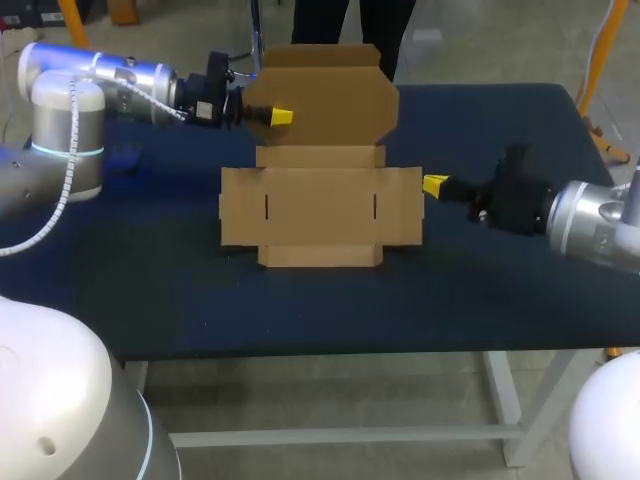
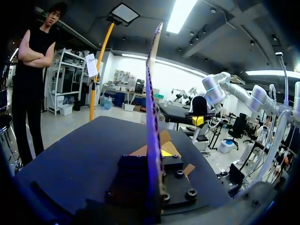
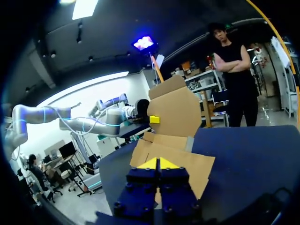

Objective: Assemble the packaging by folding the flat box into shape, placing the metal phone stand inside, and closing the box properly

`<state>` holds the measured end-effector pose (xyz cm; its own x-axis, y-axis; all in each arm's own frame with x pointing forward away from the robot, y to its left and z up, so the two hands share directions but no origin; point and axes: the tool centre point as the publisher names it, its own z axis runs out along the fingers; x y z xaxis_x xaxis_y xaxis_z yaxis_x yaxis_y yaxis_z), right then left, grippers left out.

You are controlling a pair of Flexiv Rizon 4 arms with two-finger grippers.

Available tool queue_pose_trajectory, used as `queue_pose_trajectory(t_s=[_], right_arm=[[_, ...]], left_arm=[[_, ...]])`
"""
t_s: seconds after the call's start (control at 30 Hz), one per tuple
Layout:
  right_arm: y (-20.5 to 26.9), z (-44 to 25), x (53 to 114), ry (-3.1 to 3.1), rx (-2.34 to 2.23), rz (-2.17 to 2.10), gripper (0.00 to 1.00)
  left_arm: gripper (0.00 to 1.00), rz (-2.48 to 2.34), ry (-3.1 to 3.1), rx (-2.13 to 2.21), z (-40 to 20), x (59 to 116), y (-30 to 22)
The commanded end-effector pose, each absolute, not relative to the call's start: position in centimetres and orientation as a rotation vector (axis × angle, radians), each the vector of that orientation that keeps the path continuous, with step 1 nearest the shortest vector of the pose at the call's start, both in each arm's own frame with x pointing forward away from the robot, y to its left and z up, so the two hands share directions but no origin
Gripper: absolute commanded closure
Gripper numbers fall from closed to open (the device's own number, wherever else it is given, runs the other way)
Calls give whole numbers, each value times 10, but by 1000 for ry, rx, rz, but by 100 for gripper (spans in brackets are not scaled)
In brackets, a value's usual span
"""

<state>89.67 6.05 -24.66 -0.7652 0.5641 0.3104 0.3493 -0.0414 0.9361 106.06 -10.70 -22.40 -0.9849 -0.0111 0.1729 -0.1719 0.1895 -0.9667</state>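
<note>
The cardboard box point(image 1: 320, 208) is held unfolded over the counter point(image 1: 480, 300), with its base and side panels hanging down and its rear lid flap point(image 1: 322, 95) standing upright. My left pincer point(image 1: 280, 117) is clamped on that flap, one finger on each face. My right pincer point(image 1: 436, 185) has its tips pressed together at the edge of the box's right panel. I cannot tell whether it touches.

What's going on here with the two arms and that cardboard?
Two robot arms are working an unfolded cardboard box held up over the table. The left gripper is shut on the lid flap, holding it raised. The right gripper, tips together, sits at the box's right side flap. The other panels hang down.
</note>
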Motion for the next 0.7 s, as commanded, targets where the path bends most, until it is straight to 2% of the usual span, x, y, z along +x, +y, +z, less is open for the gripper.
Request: queue_pose_trajectory(t_s=[0.03,0.7], right_arm=[[60,-249,880,2030,962,1875,100],[66,-284,845,2063,886,1690,100]], left_arm=[[100,1929,-2341,246,-216,1048,-108],[100,1924,-2402,298,-193,1021,-123]])
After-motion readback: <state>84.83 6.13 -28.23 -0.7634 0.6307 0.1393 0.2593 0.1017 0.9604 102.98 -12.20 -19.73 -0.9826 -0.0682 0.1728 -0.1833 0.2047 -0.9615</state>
